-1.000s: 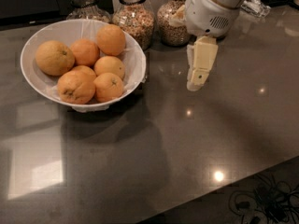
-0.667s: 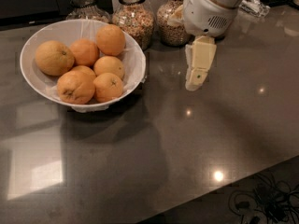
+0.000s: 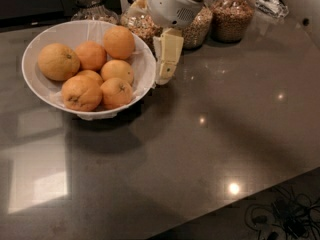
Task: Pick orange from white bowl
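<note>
The hand [image 3: 162, 77] hangs with its tips pointing down to the counter [image 3: 200, 149], just beside the right rim of the bowl [image 3: 65, 31] and outside it. It holds nothing; it is spread wide open. The bowl stands on the counter at the left. The orange [image 3: 58, 61] lies inside it, at the left side, against the wall, and touches the smaller fruits [image 3: 91, 55] heaped beside it. Behind the hand and the bowl, glass jars [image 3: 232, 16] with grains stand in a row.
</note>
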